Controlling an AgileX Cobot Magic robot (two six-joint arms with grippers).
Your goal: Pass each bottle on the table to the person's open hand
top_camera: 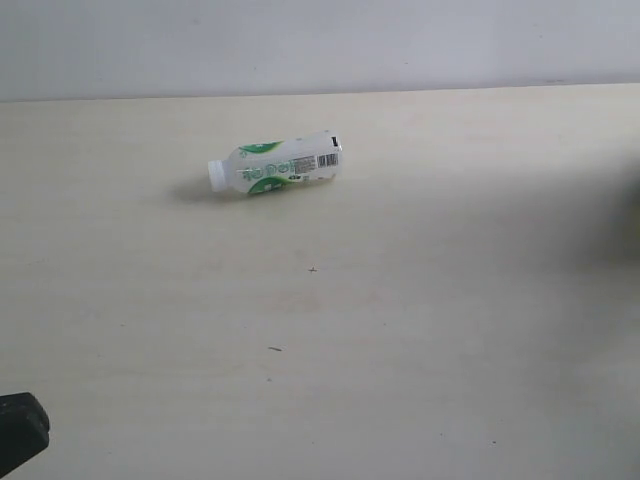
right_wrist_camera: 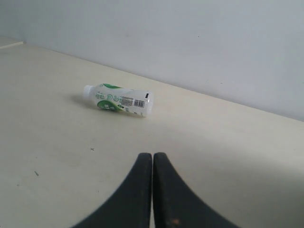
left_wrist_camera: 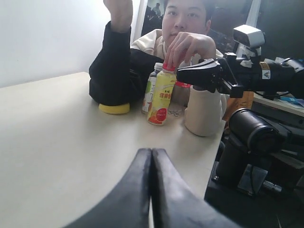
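One white-and-green bottle with a white cap lies on its side on the pale table, far from both grippers; it also shows as the bottle ahead of my right gripper, which is shut and empty. My left gripper is shut and empty too, well above the table. Across from it a person's hand pinches the red cap of an upright yellow-labelled bottle. A second white-and-green bottle and a red-labelled clear bottle stand behind it. No spread hand shows.
My right arm reaches in front of the person. The person's black-sleeved forearm rests on a yellow pad; a pale rounded thing sits by the table edge. A black arm part shows at the exterior view's lower left.
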